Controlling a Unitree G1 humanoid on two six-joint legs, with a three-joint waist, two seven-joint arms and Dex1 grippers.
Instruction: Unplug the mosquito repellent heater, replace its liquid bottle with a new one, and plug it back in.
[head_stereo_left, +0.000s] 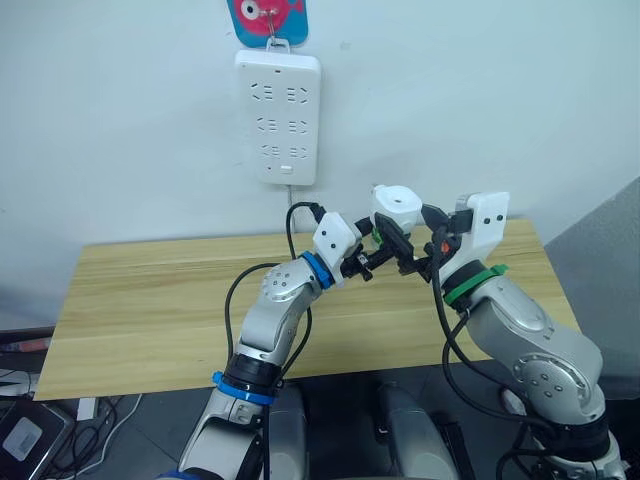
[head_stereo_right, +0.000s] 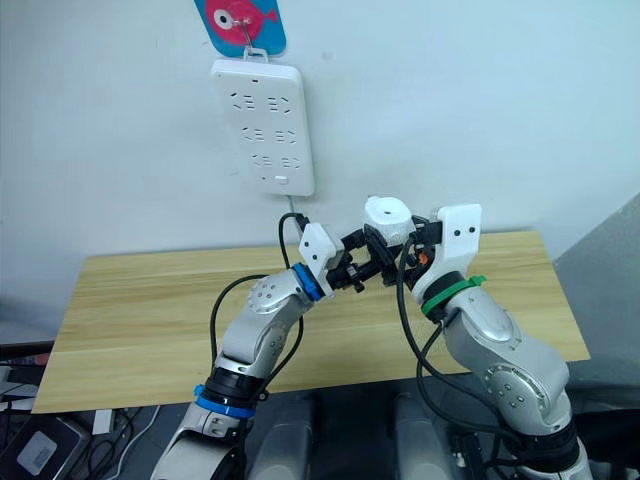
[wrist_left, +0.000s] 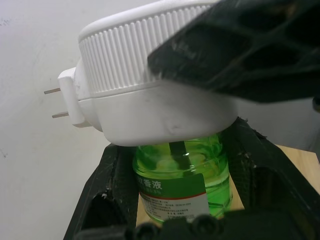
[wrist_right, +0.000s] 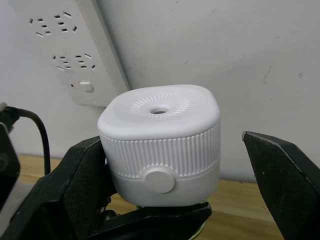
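From my head, the heater (head_stereo_left: 397, 207) is unplugged and held in the air above the far middle of the bench (head_stereo_left: 150, 300), at about 12 o'clock from my chest, below and to the right of the strip (head_stereo_left: 278, 117) on the wall. My left tool (head_stereo_left: 385, 250) comes in from 8 o'clock and my right tool (head_stereo_left: 430, 240) from 4 o'clock; they meet under and beside the white body. The strip hangs from a hook on a pink fish sticker (head_stereo_left: 268, 18), all its sockets bare.

The other eye shows the same: heater (head_stereo_right: 387, 217) between the two wrists, strip (head_stereo_right: 264, 125) at 11 o'clock from it.

In my left wrist view, my left tool is clenched on the bottle (wrist_left: 182, 182), one black finger (wrist_left: 102, 200) against each side of the green glass. The bottle sits upright with its neck up inside the heater (wrist_left: 150, 100), a dark wick showing in the liquid. Two metal prongs (wrist_left: 54, 102) stick out of the heater's side, free of any socket. A finger (wrist_left: 240, 45) of the other tool crosses in front of the ribbed top.

In my right wrist view, the heater (wrist_right: 160, 135) stands between my right fingers: one finger (wrist_right: 70, 185) lies against its side, the other finger (wrist_right: 285, 185) stands well off, so this tool is released. The round top hole faces up and a round button faces the camera. The strip (wrist_right: 70, 55) is on the wall behind.
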